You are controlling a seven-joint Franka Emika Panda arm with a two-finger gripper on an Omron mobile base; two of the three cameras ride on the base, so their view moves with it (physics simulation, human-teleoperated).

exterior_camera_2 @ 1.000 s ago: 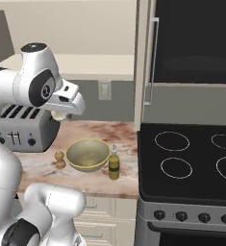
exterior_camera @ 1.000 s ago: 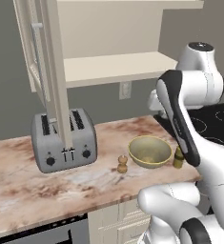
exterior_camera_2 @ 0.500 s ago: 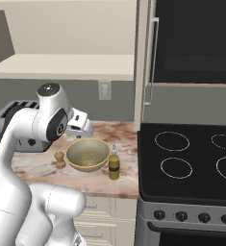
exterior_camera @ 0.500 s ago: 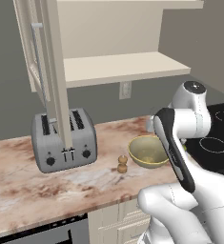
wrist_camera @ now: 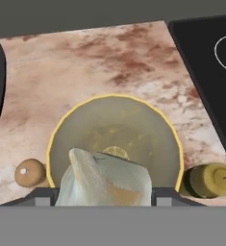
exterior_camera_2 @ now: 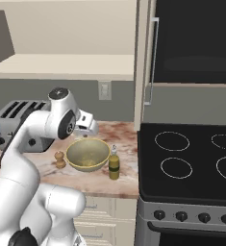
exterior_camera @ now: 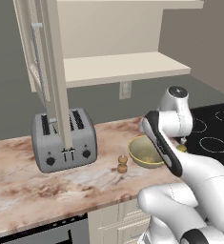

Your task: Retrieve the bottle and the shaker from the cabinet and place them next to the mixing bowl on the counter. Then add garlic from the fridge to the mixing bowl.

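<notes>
The gripper [wrist_camera: 105,192] hangs directly above the mixing bowl [wrist_camera: 115,139], its jaws clamped on the garlic [wrist_camera: 102,180], a pale lumpy bulb that shows in the hand view between the finger tips. The shaker [exterior_camera_2: 60,159] stands just beside the bowl's rim on the toaster [exterior_camera: 63,140] side; the bottle [exterior_camera_2: 114,163] stands just beside the rim on the stovetop [exterior_camera_2: 191,163] side. Both therefore appear already placed on the counter [exterior_camera: 32,186].

Judgement: the step in hand is the release of the garlic into the bowl. The bulb sits roughly over the bowl's centre, so a short, straight descent before parting the jaws should keep it from bouncing off the shallow wall.

Clearances: the bottle's thin spout rises near the bowl, so any sideways drift toward the stovetop risks tipping it. The open cabinet [exterior_camera: 46,81] door hangs over the toaster, well apart from the hand. Open room lies straight upward, under the shelf [exterior_camera: 123,66].
</notes>
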